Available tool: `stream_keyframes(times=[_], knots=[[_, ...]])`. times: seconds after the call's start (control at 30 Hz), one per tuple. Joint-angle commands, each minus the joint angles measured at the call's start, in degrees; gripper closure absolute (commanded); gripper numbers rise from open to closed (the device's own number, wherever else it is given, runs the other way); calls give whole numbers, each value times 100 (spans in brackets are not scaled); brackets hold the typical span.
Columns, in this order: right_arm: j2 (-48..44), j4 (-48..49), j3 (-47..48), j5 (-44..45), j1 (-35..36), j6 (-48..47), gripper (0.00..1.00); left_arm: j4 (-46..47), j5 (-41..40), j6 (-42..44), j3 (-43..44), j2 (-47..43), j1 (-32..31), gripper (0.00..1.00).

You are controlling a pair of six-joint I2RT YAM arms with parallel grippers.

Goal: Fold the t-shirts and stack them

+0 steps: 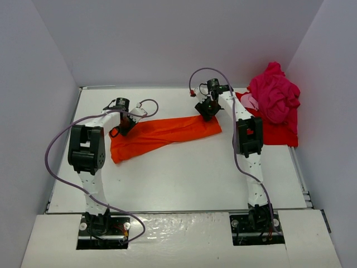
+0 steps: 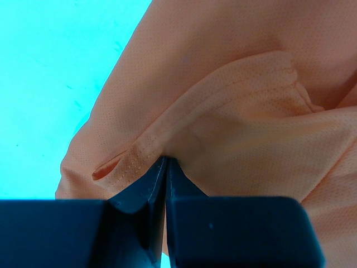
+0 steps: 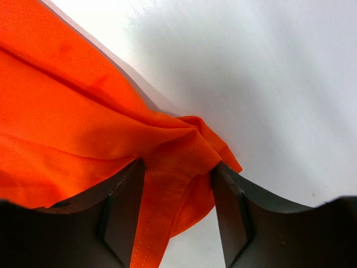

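Black fingers of the left gripper (image 2: 166, 161) fill the bottom of its wrist view, pressed together on a stitched hem of the orange-red t-shirt (image 2: 240, 111), with only a sliver of cloth between their tips. The right gripper (image 3: 175, 167) has its fingers standing apart. A bunched corner of the same shirt sits in the gap, touching both inner faces, and I'd call that straddling rather than a firm pinch.

From above, the orange-red t-shirt (image 1: 167, 134) lies on the worktop (image 1: 195, 178) as a long, narrow band strung between the two pairs of fingers. Its left end is at the left fingers and its right end at the right ones. It looks gathered or doubled lengthwise (loosely, with wrinkles), so I'd judge its first fold only partly made. It is not yet a tidy packet.

Beyond the right fingers, off to their outer side, a magenta-pink t-shirt (image 1: 273, 95) sits as a crumpled heap, clearly unfolded. It rests on a flatter red t-shirt (image 1: 276, 134), and I cannot tell whether that one is folded.

My reading is that the job is at an early stage. One shirt is in hand, at least one more is untouched, and no neat stack is visible anywhere.
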Motion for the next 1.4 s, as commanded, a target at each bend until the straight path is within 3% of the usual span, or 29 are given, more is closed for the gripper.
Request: stream_keyframes(times=[0.0,0.13,0.2,0.27,0.33,0.53,0.8,1.27,1.3,1.33,1.37], knots=[[320,-479,548,-351,52,-177,85,-63,14,145,-216,-300,-72,100],[224,-444,193,-246,31,-134,100,-14,-92,218,-272,-222,-72,100],[89,-369,16,-154,-23,-91,100,7,-76,252,-306,-196,-81,100],[-54,-168,-159,159,-43,72,90,34,-66,253,-333,-195,-81,100],[-100,59,-200,476,-52,152,100,54,-48,252,-343,-195,-90,100],[-44,312,71,864,-9,393,100,114,-21,243,-421,-228,-106,100],[209,739,8,2870,-45,874,100,153,13,318,-683,-394,-104,100],[198,1276,-334,4397,-127,841,100,237,-342,167,-502,-90,-77,100],[187,1361,-375,4426,-134,833,99,211,-356,118,-460,-85,-73,100],[178,1379,-409,4388,-142,801,91,184,-362,100,-435,-106,-72,100],[165,1410,-421,4410,-149,782,76,196,-388,71,-420,-147,-72,100]])
